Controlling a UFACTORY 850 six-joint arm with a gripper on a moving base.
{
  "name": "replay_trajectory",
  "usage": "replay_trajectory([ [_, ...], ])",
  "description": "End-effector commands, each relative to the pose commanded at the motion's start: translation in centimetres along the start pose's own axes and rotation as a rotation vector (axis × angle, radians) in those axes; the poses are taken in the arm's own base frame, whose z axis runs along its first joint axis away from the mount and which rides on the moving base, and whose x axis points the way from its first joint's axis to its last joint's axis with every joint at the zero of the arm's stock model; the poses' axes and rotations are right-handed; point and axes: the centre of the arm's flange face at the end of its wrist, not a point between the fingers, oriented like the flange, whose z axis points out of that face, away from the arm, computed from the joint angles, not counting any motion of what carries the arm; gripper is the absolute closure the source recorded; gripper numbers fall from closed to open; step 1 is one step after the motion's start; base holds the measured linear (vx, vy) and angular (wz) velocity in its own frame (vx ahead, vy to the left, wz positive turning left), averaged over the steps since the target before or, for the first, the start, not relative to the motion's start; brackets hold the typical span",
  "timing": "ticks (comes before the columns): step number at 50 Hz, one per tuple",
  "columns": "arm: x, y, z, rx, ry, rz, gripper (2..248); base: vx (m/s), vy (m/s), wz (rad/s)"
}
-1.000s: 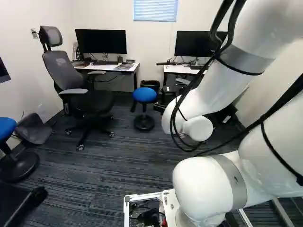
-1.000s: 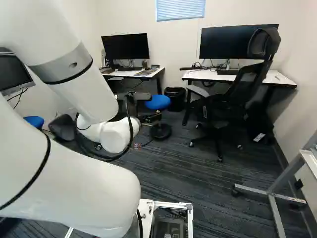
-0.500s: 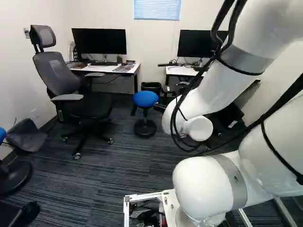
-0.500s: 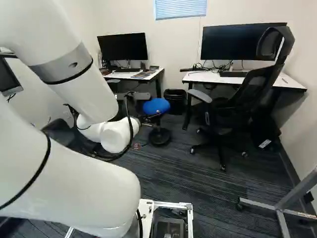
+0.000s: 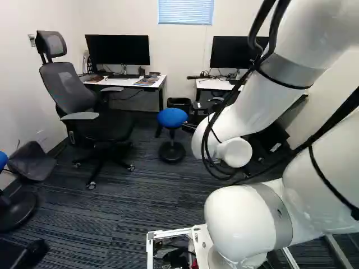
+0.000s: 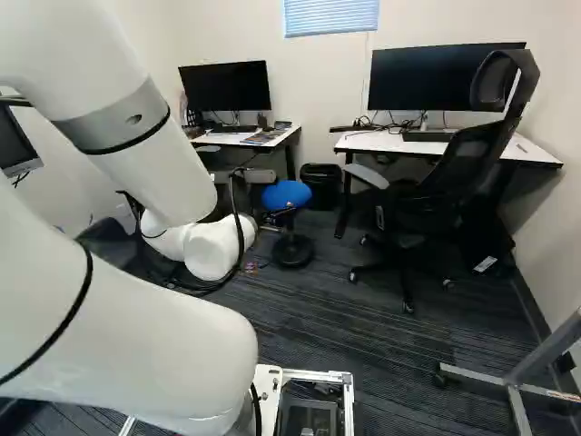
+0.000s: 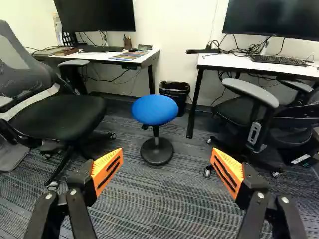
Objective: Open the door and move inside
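Where the left base view begins, a blue stool stands by the wall; next to it, a grey bag-like thing lies on the floor; then comes a grey mesh chair, upright on its wheels, close in front of a white table; that table bears a monitor and a keyboard.

Ahead of the fingers stands a second blue stool; the fingers are released, spread wide, with the stool's black base showing between their tips; behind that stool is a black bin, between the two tables; the white arm reaches forward at the right of the left base view.

Farther right, a second white table carries a wider monitor, loose cables and another keyboard; a black chair stands at its front; a grey metal stand shows at the right edge of the right base view; where the door is, I cannot tell.
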Motion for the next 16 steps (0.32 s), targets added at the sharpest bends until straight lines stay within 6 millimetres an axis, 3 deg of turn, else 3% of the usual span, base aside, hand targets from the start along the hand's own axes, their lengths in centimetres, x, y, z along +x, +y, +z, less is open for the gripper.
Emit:
replay_trajectory([
  [16,0.0,0.0,0.0,0.0,0.0,0.0,3,0.0,0.0,0.0],
])
